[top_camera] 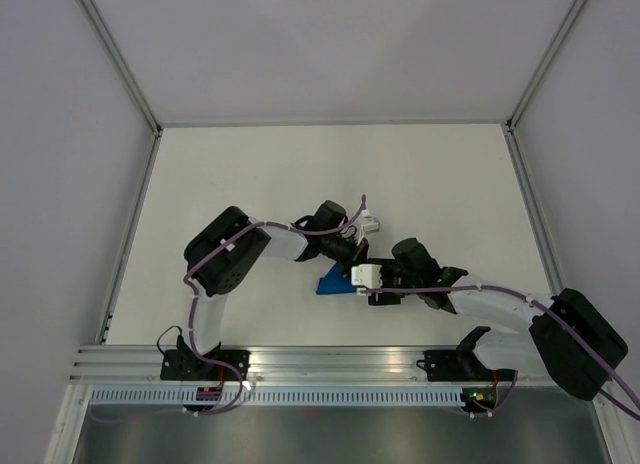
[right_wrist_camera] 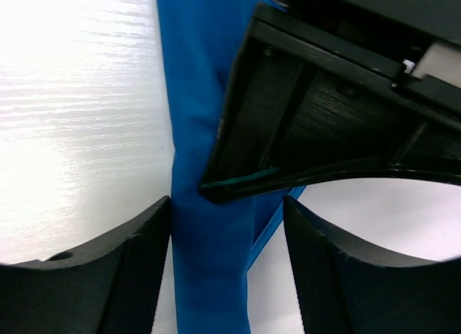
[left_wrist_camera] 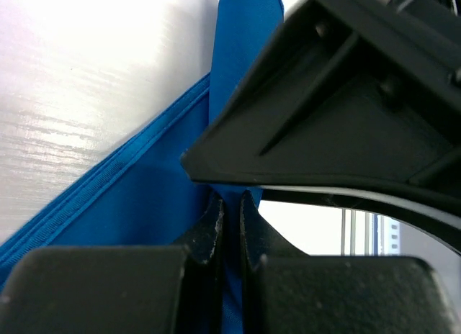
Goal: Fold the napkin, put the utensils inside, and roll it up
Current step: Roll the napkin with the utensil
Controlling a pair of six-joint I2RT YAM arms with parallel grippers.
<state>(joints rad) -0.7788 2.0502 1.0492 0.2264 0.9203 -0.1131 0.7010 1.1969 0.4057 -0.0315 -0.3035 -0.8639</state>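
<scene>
Chiefly, the danger is a collision. The left gripper (left_wrist_camera: 230,204) and the right gripper (right_wrist_camera: 227,204) work so close together over the napkin (top_camera: 335,282) that each wrist view is half filled by the other arm's black finger. Should either arm shift sideways, finger could strike finger or knock the cloth out of its hold.

A second risk, as a judgement: the thin blue cloth is gathered into a narrow folded band. With only one gripper holding it, a pull could drag it across the white table (top_camera: 250,174) or open the fold. The utensils show in no view, so whether they sit inside the fold cannot be told. If they do, they might slide out.

The left gripper's fingers are pressed together, with a thin layer of blue cloth pinched between them. The right gripper's fingers stand apart, straddling the band. The cloth runs between them, its edge just beside one finger and clear of the other.

From overhead, both grippers meet near the middle of the table. Only a small blue wedge of the napkin shows beneath them, poking out on the left arm's side.
</scene>
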